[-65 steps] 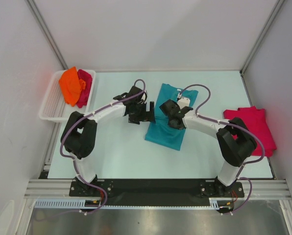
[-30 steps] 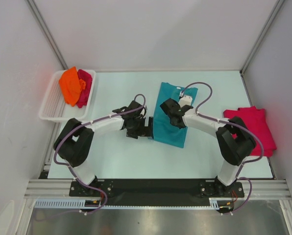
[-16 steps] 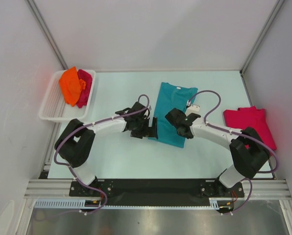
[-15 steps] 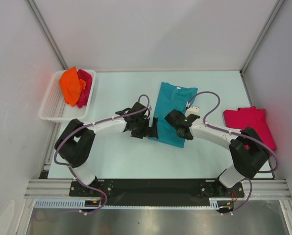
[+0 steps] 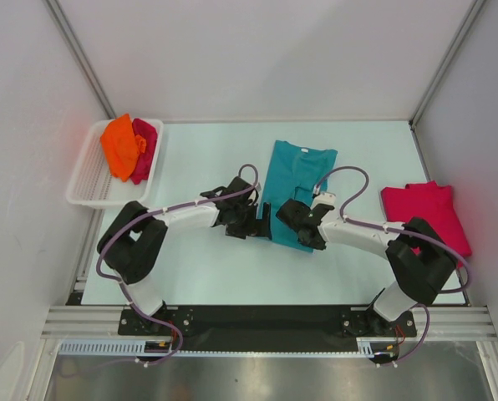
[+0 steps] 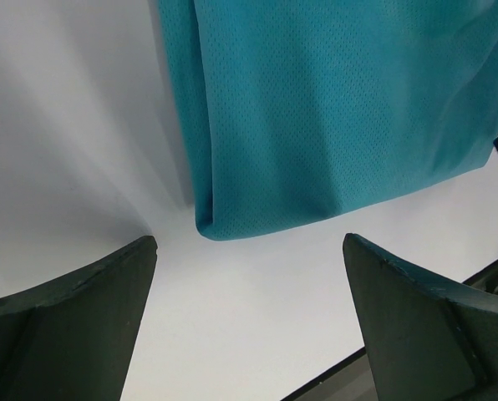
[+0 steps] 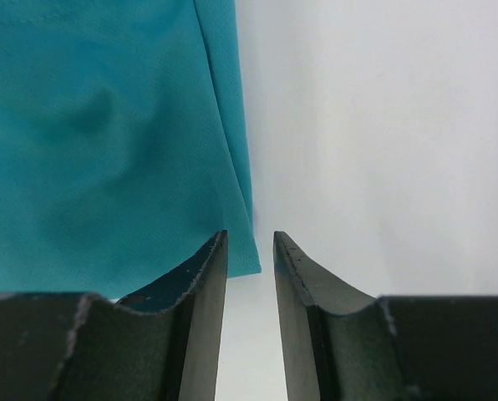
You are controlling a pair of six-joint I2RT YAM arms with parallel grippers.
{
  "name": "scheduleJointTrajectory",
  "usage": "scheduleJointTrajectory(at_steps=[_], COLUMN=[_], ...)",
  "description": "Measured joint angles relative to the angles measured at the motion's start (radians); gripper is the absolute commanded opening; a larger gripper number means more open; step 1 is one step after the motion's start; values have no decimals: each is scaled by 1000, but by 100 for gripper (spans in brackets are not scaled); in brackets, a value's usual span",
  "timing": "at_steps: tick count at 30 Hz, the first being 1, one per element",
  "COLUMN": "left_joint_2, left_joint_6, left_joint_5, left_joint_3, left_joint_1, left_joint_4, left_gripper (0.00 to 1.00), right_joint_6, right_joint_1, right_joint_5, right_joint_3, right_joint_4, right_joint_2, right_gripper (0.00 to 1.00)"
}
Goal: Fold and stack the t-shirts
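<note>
At the upper left of the top view, a white basket [image 5: 83, 180] holds a crumpled orange t-shirt [image 5: 119, 144] with a crimson t-shirt [image 5: 146, 150] beside it. Right of that, the left tool [image 5: 264, 227] [image 6: 249, 251] sits at the lower left corner of the teal t-shirt [image 5: 295, 171] [image 6: 332, 109] [image 7: 99, 142], spread wide, the corner just ahead of it on the pale surface [image 5: 207, 267]. Mid-frame, the teal t-shirt lies flat as a long strip, collar toward the top. At its lower right corner, the right tool [image 5: 309, 241] [image 7: 249, 238] is narrow, with the hem corner in the slit between its fingers. Far right lies a second crimson t-shirt [image 5: 437, 213], folded.
</note>
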Motion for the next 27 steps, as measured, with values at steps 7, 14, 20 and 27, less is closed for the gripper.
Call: scheduleJointTrajectory(at_steps=[7,14,20,27], left_joint_2=[6,27,61,90], left_joint_6=[-7,-6,-3,5], left_joint_5=[3,-1,-2,9], left_joint_3=[2,33,70,86], left_joint_1=[-2,-6,-6,-6], left_joint_4=[12,-1,-6,29], left_gripper=[99,98,91,73], right_joint_6=[15,24,30,29], right_joint_1=[9,20,25,26], right_joint_5=[-22,-39,-40,-39], right_joint_3=[-30,-35,-43,-43], right_joint_4=[5,27,41,47], right_joint_2=[18,45,50,52], right_gripper=[34,34,34,24])
